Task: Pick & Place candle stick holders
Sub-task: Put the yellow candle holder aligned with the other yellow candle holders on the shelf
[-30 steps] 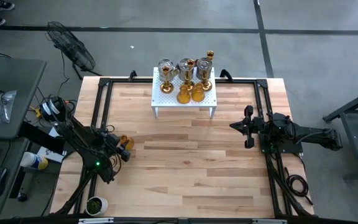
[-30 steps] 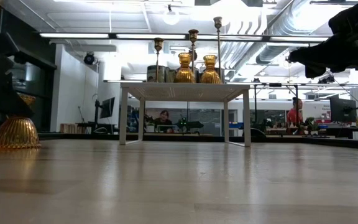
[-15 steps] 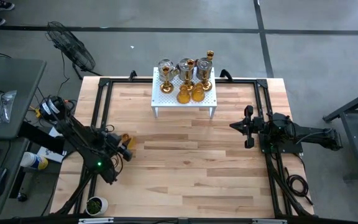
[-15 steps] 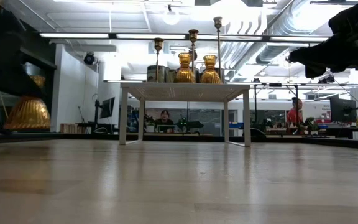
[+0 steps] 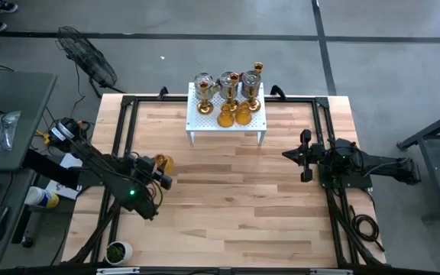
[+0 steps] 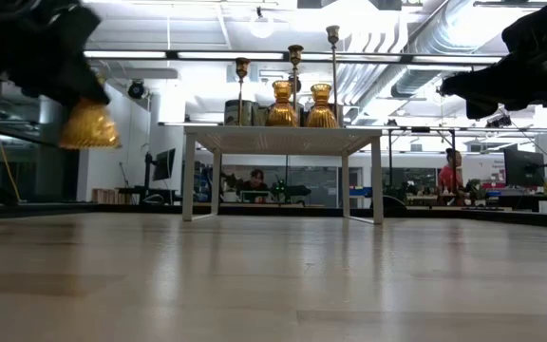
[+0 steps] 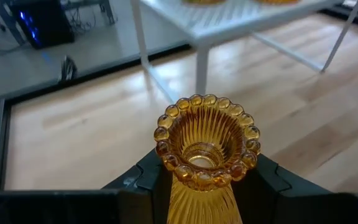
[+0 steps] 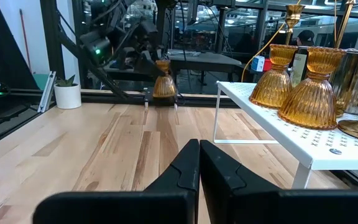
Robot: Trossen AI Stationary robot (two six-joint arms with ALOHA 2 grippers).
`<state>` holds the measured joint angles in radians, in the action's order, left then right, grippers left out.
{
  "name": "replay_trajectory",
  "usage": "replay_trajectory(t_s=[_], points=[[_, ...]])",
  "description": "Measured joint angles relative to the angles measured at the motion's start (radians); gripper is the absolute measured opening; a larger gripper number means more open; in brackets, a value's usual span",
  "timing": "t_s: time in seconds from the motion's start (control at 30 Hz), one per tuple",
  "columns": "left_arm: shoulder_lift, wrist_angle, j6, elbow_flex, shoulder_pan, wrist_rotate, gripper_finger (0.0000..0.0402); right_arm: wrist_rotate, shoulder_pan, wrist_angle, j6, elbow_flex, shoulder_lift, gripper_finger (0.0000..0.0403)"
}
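An amber ribbed glass candle stick holder [image 7: 207, 140] hangs in the air over the table's left side, with my left gripper [image 5: 159, 169] shut on it. In the low view its flared foot [image 6: 88, 126] is well above the wood. Several more holders, gold and silver, stand on the white perforated stand [image 5: 226, 121] at the far middle; two amber ones [image 8: 303, 84] show near its edge. At the table's right side my right gripper [image 5: 287, 155] is shut on nothing and points toward the left. My left gripper pinches the holder's ribbed body just under the beaded rim [image 7: 194, 186] between its two fingers [image 7: 157, 186], one on each side. They come from the table's left, slanting slightly down. The holder stays upright, cup opening up and foot down, lifted clear of the table.
A small white pot with a green plant [image 5: 118, 250] sits at the near left corner. Black frame rails [image 5: 128, 130] run along the table's edges. Bare wood lies between the held holder and the stand's legs [image 6: 188, 176].
My left gripper has risen and swung toward the table's right and far side, toward the stand. The amber holder, which stood on the wood a second ago, is now lifted clear and carried along upright.
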<state>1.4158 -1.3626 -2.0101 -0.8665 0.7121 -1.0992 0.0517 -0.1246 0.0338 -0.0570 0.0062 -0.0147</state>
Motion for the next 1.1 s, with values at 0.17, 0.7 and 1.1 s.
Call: replay_trajectory(t_s=[0.17,0.7,1.1], points=[[0.0,0.013,0.141,-0.084,-0.079,-0.072,0.013,0.0,0.0,0.0,0.0,0.0,0.0,0.0003],[0.0,0.738,1.033,-0.188,-0.332,0.027,0.013,0.0,0.0,0.0,0.0,0.0,0.0,0.0003],[0.0,0.879,1.233,-0.188,-0.501,0.106,0.013,0.0,0.0,0.0,0.0,0.0,0.0,0.0003]])
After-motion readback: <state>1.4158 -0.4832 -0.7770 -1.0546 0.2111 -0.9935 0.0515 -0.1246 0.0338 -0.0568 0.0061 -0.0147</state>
